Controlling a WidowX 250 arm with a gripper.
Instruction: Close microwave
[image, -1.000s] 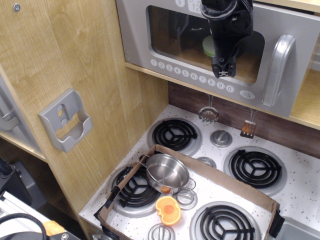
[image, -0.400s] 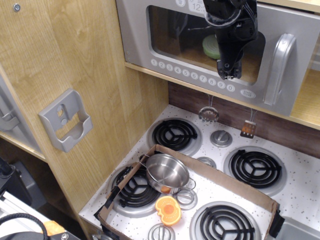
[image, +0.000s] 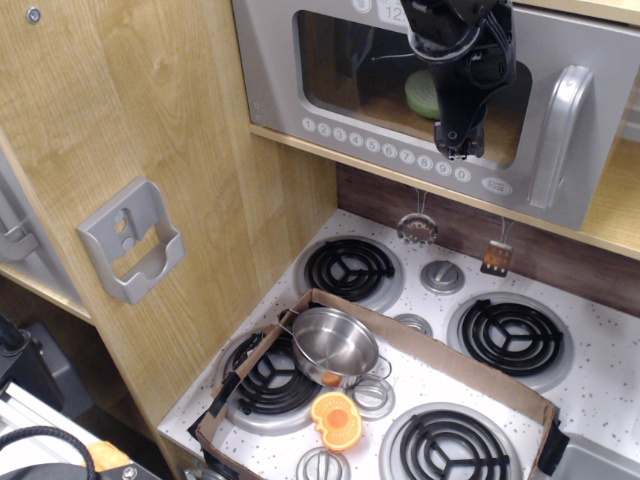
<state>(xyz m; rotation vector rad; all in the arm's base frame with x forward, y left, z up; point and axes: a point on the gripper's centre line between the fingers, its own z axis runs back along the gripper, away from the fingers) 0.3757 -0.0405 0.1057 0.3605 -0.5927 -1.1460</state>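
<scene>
Plainly, the microwave (image: 400, 100) is a light toy: a wide silver-grey plastic door with a clear window, a row of round number buttons below it, and a vertical grey bar handle (image: 556, 135) at its right end. It sits high at the top of the view, above the stove. The door looks stiff and smooth, likely to swing easily on a hinge, so a flat push on the door face near the handle side should do; no grip seems needed. The pincer (image: 459, 150) hangs point-down in front of the window, just above the buttons, its tips drawn close together with nothing between them; whether it touches the door I cannot tell.

Below, the speckled white stove surface (image: 600, 370) carries black coil burners, a cardboard tray (image: 440, 365), a steel pot (image: 335, 345) and an orange toy (image: 336, 420), all well clear of the door. Wooden panelling with a grey wall bracket (image: 130, 240) stands left.
</scene>
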